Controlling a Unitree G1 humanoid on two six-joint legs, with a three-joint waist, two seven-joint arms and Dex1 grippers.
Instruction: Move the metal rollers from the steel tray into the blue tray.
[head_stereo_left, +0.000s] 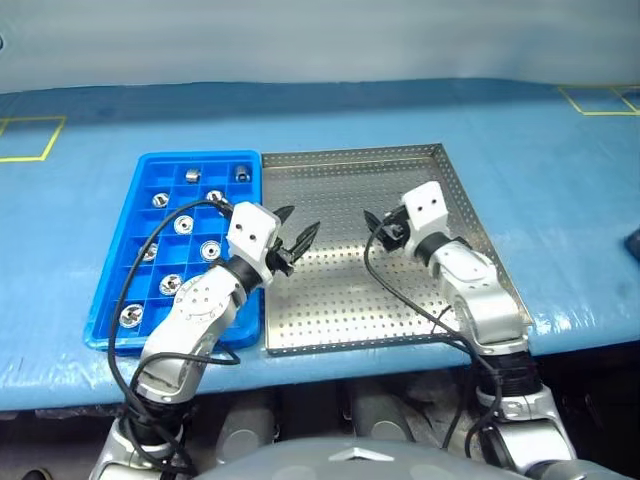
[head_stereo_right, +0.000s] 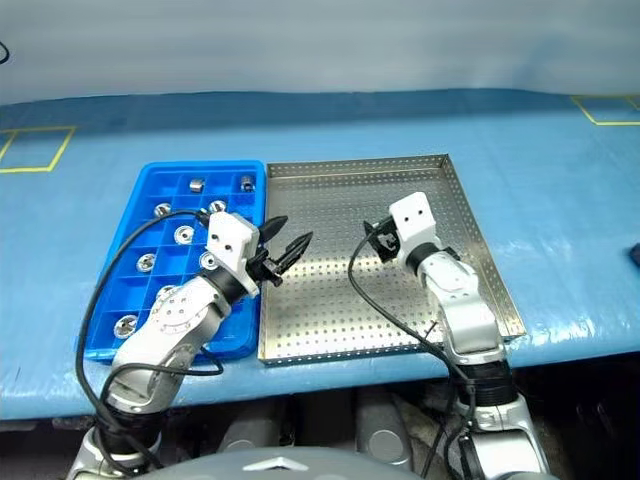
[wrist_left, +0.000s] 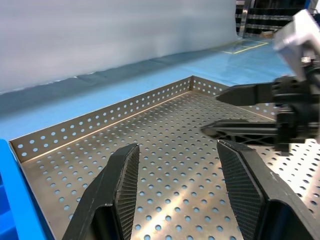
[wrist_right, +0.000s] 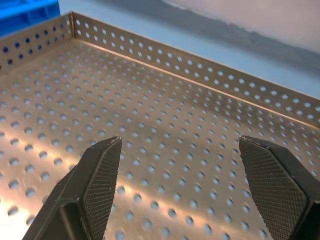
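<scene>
Blue-covered table (head_stereo_left: 330, 130) bears two trays (side by side).

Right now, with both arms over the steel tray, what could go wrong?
1. The left gripper and right gripper face each other, open, over the steel tray; reaching inward together, they might collide.
2. The left arm hangs over the blue tray; sweeping back low, it could knock the metal rollers from their compartments.

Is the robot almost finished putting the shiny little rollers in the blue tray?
It looks finished, or nearly. The metal rollers sit in compartments of the blue tray. The visible floor of the steel tray shows none, though the arms hide part of it. The left claw and right claw are both open and empty above that tray. Nothing visible is left to move.
</scene>
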